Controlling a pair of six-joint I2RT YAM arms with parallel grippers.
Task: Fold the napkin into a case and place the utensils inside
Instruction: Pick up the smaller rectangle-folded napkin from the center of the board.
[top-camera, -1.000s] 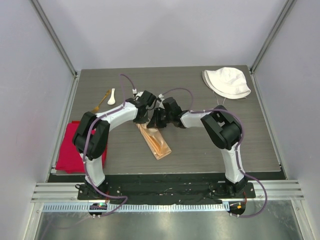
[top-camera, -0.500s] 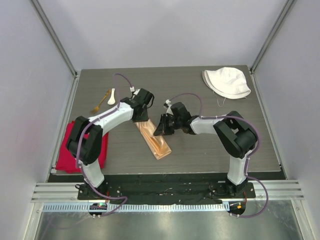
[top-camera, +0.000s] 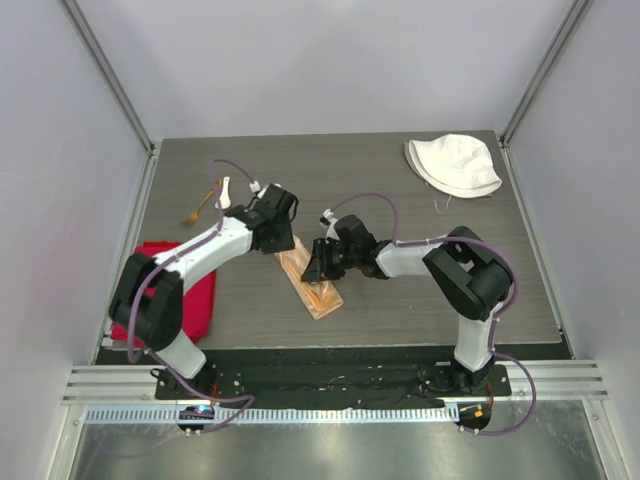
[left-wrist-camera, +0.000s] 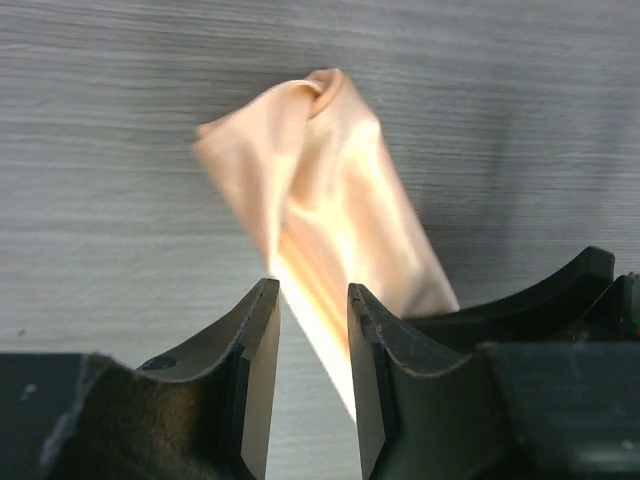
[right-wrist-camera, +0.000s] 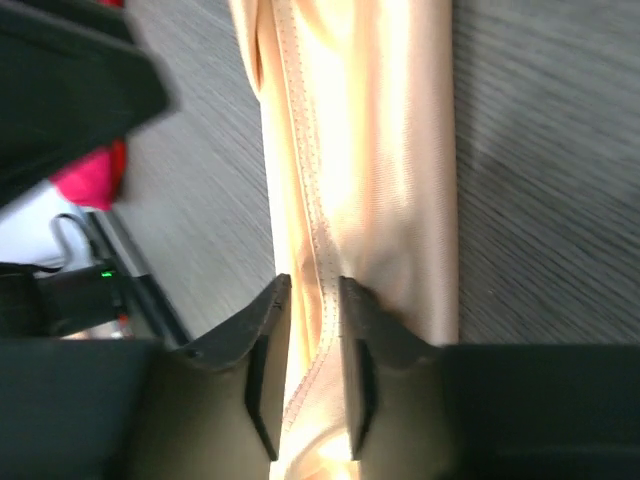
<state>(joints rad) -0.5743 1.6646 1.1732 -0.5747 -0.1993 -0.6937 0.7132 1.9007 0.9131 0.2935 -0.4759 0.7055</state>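
Table overhead bears utensils; wrists see napkin

the case, a narrow peach-orange strip of folded cloth with a bright sheen, runs from the top edge down to the bottom, lying on the grey wood-grain table. a stitched seam follows its left side, where the layered edges show. the right gripper sits at the bottom, its two dark fingers a little apart, the seam showing in the narrow gap between them. whether the tips touch the cloth cannot be told. a blurred dark shape fills the upper left; below it are a bit of red cloth, a thin cable and a small green light.
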